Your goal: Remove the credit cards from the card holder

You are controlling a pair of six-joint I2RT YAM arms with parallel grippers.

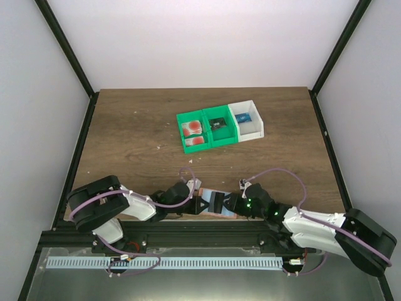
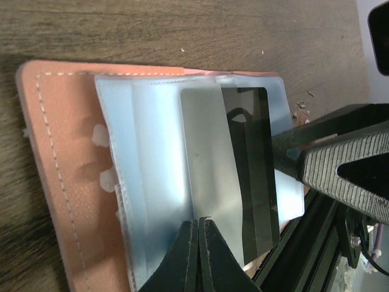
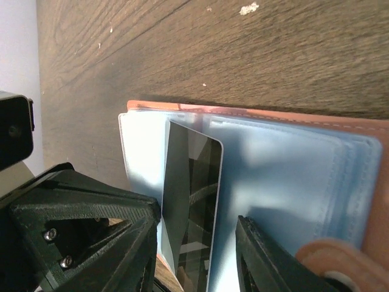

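Note:
The card holder (image 1: 210,202) lies open at the table's near edge, with a salmon-pink rim (image 2: 61,182) and blue-grey pockets (image 2: 146,164). A glossy grey credit card (image 2: 231,170) stands tilted up out of a pocket (image 3: 191,201). My left gripper (image 2: 199,222) is shut, its tips pinching the card's lower edge. My right gripper (image 3: 197,216) is open, its fingers (image 3: 261,255) on either side of the card. One ribbed finger (image 2: 340,164) reaches the card's far edge. Two pale cards with red blots (image 1: 193,133) lie in the green bin.
A row of bins stands at mid-table: the green bin (image 1: 185,149), a second green one (image 1: 219,125) and a white one (image 1: 247,119), each of the latter two with a small item inside. The black frame rail (image 1: 207,227) runs just on the near side of the holder.

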